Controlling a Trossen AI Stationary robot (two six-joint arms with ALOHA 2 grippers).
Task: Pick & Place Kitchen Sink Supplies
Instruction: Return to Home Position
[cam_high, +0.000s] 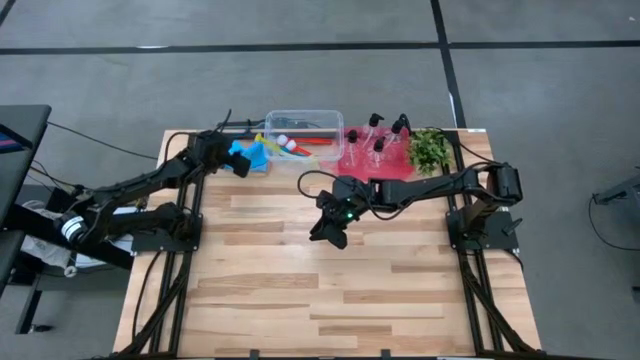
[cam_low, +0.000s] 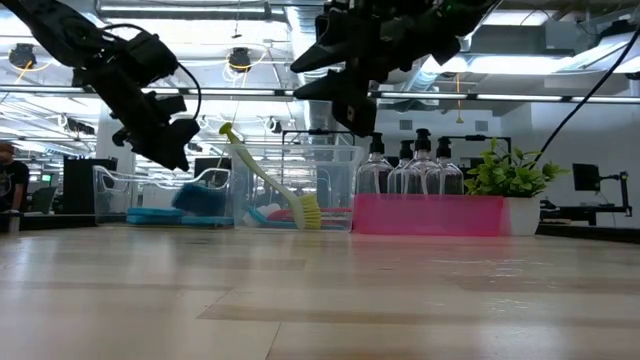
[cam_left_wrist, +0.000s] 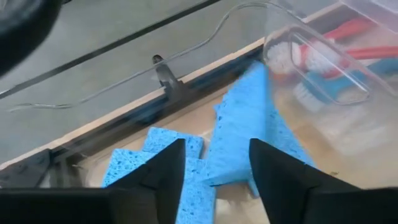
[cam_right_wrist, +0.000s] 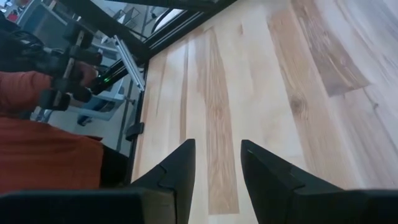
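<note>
L tool (cam_left_wrist: 217, 147) nr up-tilted brush (cam_low: 267, 178)

You'll see bright blue sponges (cam_left_wrist: 245, 124), a yellow-green brush (cam_low: 308, 210), a pinkish-red tray (cam_low: 430, 215), black pump tops on clear bottles (cam_low: 420, 175), a leafy green plant (cam_high: 430, 148) and a pale, plank-striped wooden table (cam_high: 300, 280).

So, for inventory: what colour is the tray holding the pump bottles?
Pink; the tray shows best in the low view.
</note>
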